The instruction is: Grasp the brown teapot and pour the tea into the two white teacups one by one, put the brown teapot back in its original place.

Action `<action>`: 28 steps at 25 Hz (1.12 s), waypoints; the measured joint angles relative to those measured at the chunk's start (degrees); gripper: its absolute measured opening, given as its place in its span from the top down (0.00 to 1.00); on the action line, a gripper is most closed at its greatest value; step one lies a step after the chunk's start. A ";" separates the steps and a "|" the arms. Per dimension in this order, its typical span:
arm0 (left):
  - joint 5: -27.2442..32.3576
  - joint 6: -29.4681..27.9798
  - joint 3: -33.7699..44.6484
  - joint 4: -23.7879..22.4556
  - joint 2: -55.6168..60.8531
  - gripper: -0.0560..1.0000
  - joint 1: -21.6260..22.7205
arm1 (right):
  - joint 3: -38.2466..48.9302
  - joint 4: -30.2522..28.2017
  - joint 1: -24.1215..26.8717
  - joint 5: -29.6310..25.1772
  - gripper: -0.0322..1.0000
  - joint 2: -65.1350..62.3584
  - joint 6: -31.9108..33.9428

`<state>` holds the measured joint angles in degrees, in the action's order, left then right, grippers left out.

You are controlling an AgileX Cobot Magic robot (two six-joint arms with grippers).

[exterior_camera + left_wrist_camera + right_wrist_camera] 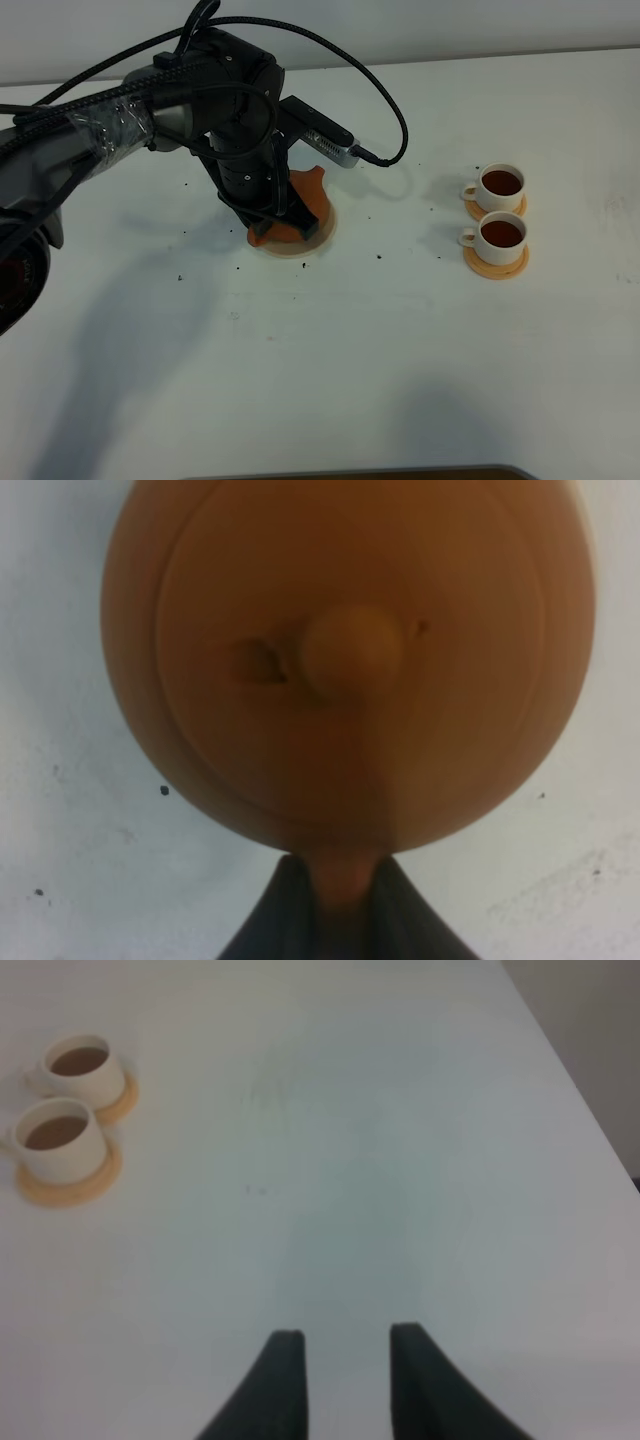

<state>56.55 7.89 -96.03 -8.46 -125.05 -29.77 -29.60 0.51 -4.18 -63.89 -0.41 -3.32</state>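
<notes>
The left gripper (340, 900) is clamped on the handle of the teapot (345, 660), which sits on its beige coaster (318, 238) at ten o'clock on the table (350, 340). Both filled cups (499, 184) stand at two o'clock. The right gripper (340, 1365) hangs with jaws apart, holding nothing.

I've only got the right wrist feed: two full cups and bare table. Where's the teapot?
Observer: The brown teapot is on the left side of the table, over the beige coaster, far from the two white teacups.
Operator: Is the left arm off it?
Observer: No. The left gripper has its jaws closed on the teapot's handle; the left wrist view shows them pinching it.
Operator: Lid in place?
Observer: Yes, the lid sits on the pot with its knob up.
Operator: Is it actually resting on the coaster?
Observer: Can't tell; the arm hides most of the pot from above.
</notes>
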 joint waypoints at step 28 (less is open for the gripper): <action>2.24 0.06 0.00 0.00 0.00 0.59 0.00 | 0.00 0.00 0.00 0.00 0.74 0.00 0.00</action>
<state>58.79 7.95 -96.03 -8.46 -125.05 -29.77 -29.60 0.51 -4.18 -63.89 -0.41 -3.32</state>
